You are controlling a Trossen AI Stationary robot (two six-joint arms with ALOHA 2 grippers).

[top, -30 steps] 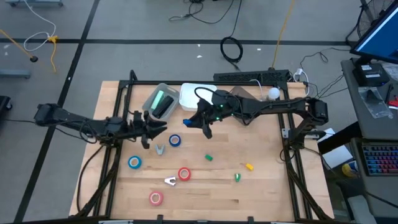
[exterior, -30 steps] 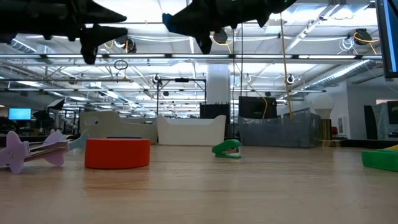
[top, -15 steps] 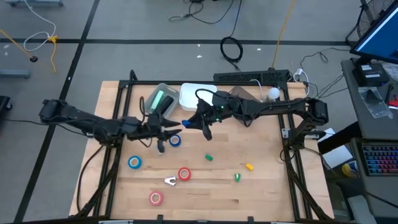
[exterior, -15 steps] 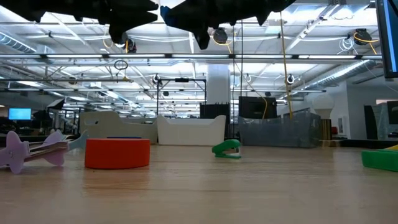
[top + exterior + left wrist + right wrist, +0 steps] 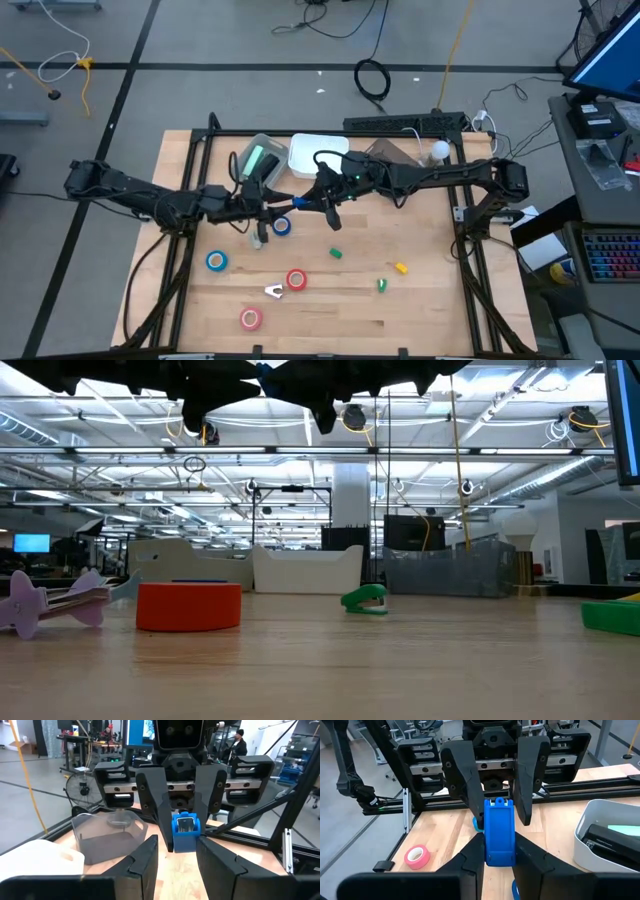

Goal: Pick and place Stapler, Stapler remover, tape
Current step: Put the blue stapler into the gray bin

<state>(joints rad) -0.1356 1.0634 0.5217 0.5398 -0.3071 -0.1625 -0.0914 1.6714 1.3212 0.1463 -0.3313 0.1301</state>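
Note:
A blue stapler (image 5: 500,832) hangs in the air above the table's middle, with my right gripper (image 5: 499,845) shut on it. My left gripper (image 5: 177,845) faces it from the table's left. It is open, one finger on either side of the stapler's free end (image 5: 186,831), and I see no touch. On the table lie two blue tape rolls (image 5: 282,226) (image 5: 216,261), a red one (image 5: 296,280) and a pink one (image 5: 250,318). A pale stapler remover (image 5: 273,291) lies by the red roll. My right gripper pinches the blue stapler's two long sides (image 5: 500,857) between its two fingers, at the end toward the table's right. The fingers come about level from the right and lie along it. The stapler is lifted clear and sticks out level toward my left gripper.
At the far middle stand a clear bin (image 5: 258,165) with a green stapler and a dark stapler in it, and a white bin (image 5: 318,155). A small green stapler (image 5: 336,254), a second grey remover (image 5: 258,240) and small yellow and green bits (image 5: 400,268) lie on the table.
My left gripper has gone toward the table's right and a little up. It rolled slightly and came to stand with its fingers around the free end of the blue stapler. My right gripper has kept the stapler nearly still in the air.

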